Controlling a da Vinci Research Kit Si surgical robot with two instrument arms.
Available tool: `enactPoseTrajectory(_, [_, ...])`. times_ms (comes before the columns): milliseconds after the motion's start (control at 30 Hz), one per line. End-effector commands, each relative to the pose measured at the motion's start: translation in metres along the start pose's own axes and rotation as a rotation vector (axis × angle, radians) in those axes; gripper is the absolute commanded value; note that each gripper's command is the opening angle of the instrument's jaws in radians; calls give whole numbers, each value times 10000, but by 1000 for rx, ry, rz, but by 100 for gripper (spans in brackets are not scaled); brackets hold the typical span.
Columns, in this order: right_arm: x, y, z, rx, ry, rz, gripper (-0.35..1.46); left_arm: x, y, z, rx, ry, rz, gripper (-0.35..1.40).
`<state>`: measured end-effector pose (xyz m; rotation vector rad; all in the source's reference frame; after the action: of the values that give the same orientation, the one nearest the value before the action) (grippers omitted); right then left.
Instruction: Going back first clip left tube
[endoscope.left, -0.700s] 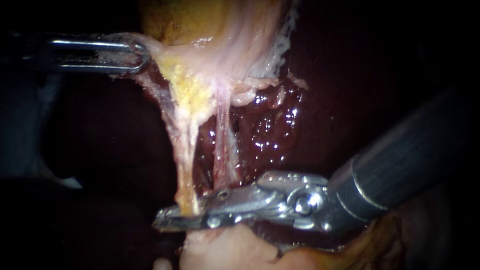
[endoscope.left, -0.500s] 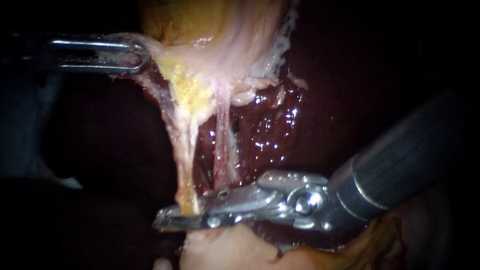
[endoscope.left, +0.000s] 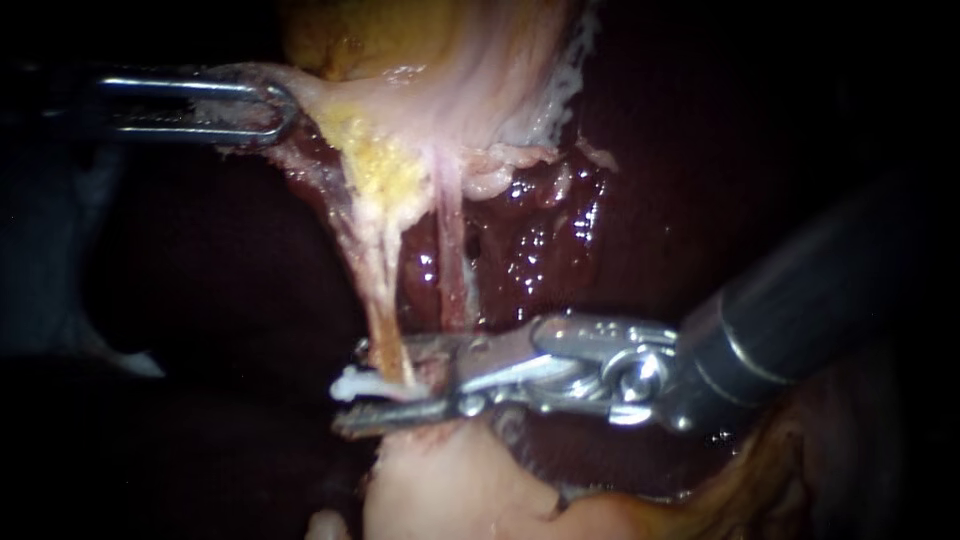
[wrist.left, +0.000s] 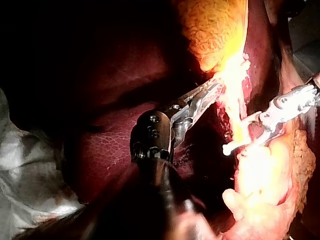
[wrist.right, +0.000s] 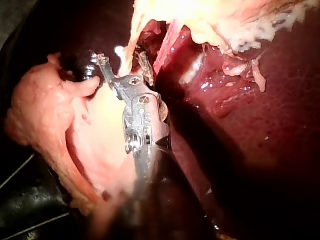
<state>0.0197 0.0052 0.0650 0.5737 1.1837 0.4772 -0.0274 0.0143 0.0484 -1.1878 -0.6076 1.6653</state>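
In the endoscope view the yellowish left tube runs down from the gallbladder, and a thinner pink right tube lies beside it. A white clip sits across the left tube's lower end. My right instrument stands with its jaws open above and below the clip. My left instrument is shut on a fold of gallbladder tissue and holds it out to the left. In the left wrist view the clip shows at the tip of the right instrument. In the right wrist view the open jaws straddle the tube.
Dark wet liver lies behind the tubes. A pale lump of tissue sits just under the right instrument's jaws. Fatty yellow tissue lies under its shaft.
The right instrument's jaws, closed across the left tube before, now stand apart and a white clip shows on the tube. The instrument has shifted slightly up and right. The left instrument has held still.
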Motion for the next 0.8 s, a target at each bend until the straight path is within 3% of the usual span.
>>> enactPoseTrajectory(33, [1, 0, -10, -6, 1, -23, 49, 0, 0, 0, 0, 0, 0, -35])
enactPoseTrajectory(167, [5, -1, -47, -19, -2, -131, 50, -1, -1, 0, 0, 0, 1, -35])
enactPoseTrajectory(467, [22, 0, -133, -32, -8, -236, 50, -2, -1, 0, 0, 0, 2, -35])
enactPoseTrajectory(800, [31, 6, -167, -29, -10, -267, 50, -4, -1, 0, 1, 1, 2, -35])
